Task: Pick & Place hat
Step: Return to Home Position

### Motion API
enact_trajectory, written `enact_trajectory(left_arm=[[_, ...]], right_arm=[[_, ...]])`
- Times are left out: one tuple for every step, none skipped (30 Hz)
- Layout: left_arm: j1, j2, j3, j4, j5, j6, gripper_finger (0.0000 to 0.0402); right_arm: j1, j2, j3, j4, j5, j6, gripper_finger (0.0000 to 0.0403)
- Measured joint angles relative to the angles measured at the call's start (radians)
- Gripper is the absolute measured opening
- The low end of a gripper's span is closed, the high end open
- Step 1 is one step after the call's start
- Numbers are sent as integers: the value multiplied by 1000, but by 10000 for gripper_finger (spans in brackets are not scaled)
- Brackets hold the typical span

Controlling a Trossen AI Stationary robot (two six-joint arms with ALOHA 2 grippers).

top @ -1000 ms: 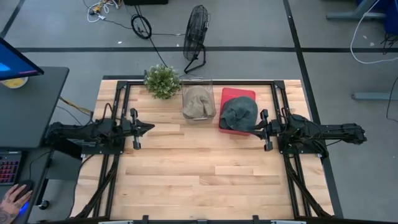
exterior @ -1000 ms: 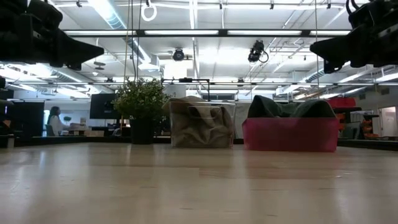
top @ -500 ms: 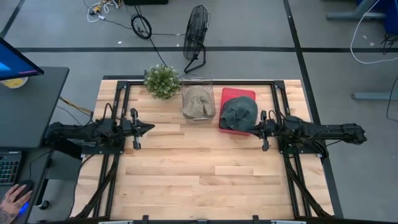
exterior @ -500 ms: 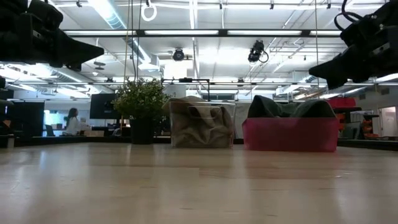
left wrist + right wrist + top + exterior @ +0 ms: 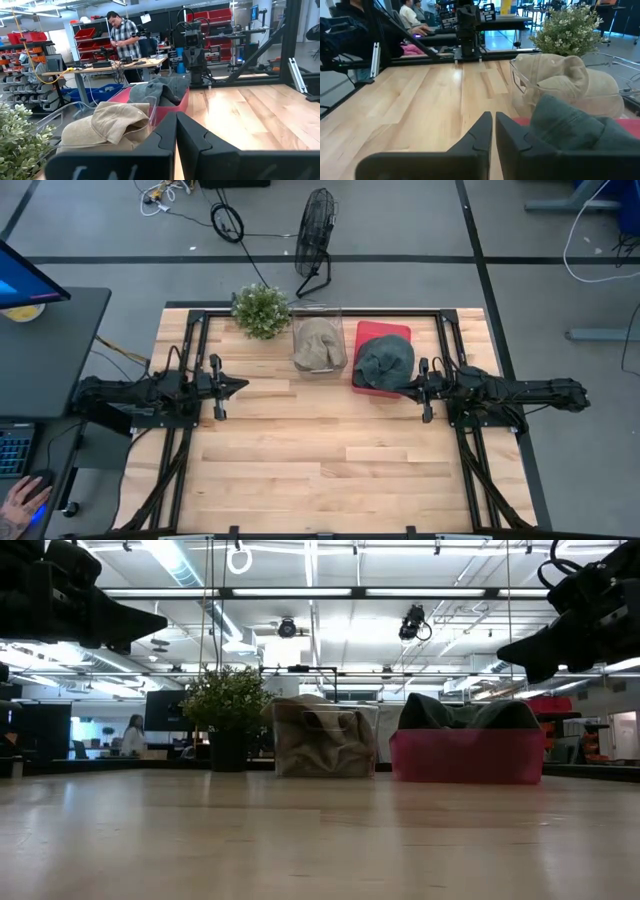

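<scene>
A dark green hat point(image 5: 385, 360) lies heaped in a red bin point(image 5: 383, 328) at the far middle of the table, and it rises above the bin's rim in the low view point(image 5: 465, 712). A tan hat point(image 5: 318, 343) sits in a clear bin point(image 5: 325, 740) just left of it. My right gripper point(image 5: 404, 388) is shut and hovers well above the table at the red bin's right near corner, with the green hat point(image 5: 570, 130) close beside its fingers. My left gripper point(image 5: 243, 385) is shut and hangs in the air left of both bins.
A potted plant point(image 5: 261, 310) stands at the far edge, left of the clear bin. Bare wooden table point(image 5: 320, 460) spreads across the near half between the arms. Black frame rails run along both sides. A person stands beyond the table in the left wrist view point(image 5: 122, 37).
My right gripper has moved a little lower and has tipped its fingers slightly downward. It has stayed shut. The hats and bins have not moved.
</scene>
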Motion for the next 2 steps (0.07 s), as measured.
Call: enact_trajectory(left_arm=[[0, 0, 0, 0, 0, 0, 14], [0, 0, 0, 0, 0, 0, 14]], right_arm=[[0, 0, 0, 0, 0, 0, 29], [0, 0, 0, 0, 0, 0, 28]])
